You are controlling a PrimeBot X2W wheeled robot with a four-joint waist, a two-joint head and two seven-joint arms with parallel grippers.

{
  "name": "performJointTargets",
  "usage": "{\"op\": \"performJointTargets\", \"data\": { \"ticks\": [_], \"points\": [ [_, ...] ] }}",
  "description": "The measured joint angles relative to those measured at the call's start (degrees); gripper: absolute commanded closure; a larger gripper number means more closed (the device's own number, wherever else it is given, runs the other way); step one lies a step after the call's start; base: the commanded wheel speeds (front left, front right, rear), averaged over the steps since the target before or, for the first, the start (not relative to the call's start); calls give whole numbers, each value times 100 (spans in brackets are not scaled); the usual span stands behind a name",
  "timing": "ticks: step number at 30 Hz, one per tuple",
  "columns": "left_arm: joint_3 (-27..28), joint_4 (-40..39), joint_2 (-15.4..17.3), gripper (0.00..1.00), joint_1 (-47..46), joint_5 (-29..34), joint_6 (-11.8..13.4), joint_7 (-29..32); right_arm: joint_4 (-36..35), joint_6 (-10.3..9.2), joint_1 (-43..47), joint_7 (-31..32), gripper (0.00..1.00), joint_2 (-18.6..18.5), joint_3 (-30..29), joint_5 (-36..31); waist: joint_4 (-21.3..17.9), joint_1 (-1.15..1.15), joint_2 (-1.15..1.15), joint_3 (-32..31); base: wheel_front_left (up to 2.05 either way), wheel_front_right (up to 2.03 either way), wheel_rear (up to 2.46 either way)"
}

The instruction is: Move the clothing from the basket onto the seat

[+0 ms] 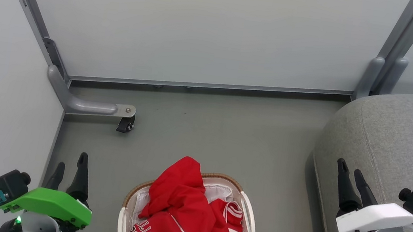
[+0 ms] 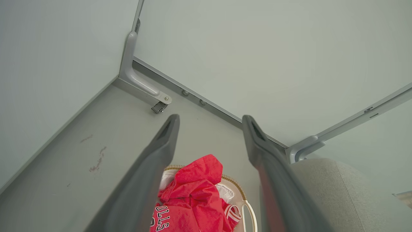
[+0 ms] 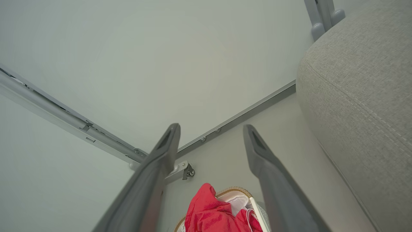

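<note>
The red and white clothing [image 1: 181, 212] is heaped in the small white basket [image 1: 248, 213] with a brown woven rim, on the floor at the bottom middle of the head view. The clothing [image 2: 193, 193] and the basket [image 2: 236, 188] sit low between the fingers in the left wrist view; the clothing [image 3: 212, 212] and basket [image 3: 238, 191] sit likewise in the right wrist view. The grey seat [image 1: 398, 145] stands at the right. My left gripper [image 1: 71, 170] hovers open left of the basket, holding nothing. My right gripper [image 1: 351, 171] is open over the seat's left edge, holding nothing.
Pale partition panels [image 1: 202, 27] wall the space behind and to the left. A grey metal foot with a small black caster [image 1: 125, 124] juts onto the floor at the left corner. Another grey partition post [image 1: 383, 75] stands behind the seat.
</note>
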Motion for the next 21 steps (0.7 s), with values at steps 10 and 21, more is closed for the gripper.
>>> {"op": "performJointTargets", "data": {
  "ticks": [10, 21],
  "points": [
    [-264, -192, 147, 0, -16, 737, 320, -203, 90, 0, -88, -181, 0, 10, -14, -975, 11, 0, 0, 14, 0, 0, 0],
    [-316, -435, 265, 0, -26, 1355, 501, -381, -200, 0, -178, -372, 0, 45, -120, -1896, 22, 0, 0, 39, 0, 0, 0]
  ]
}}
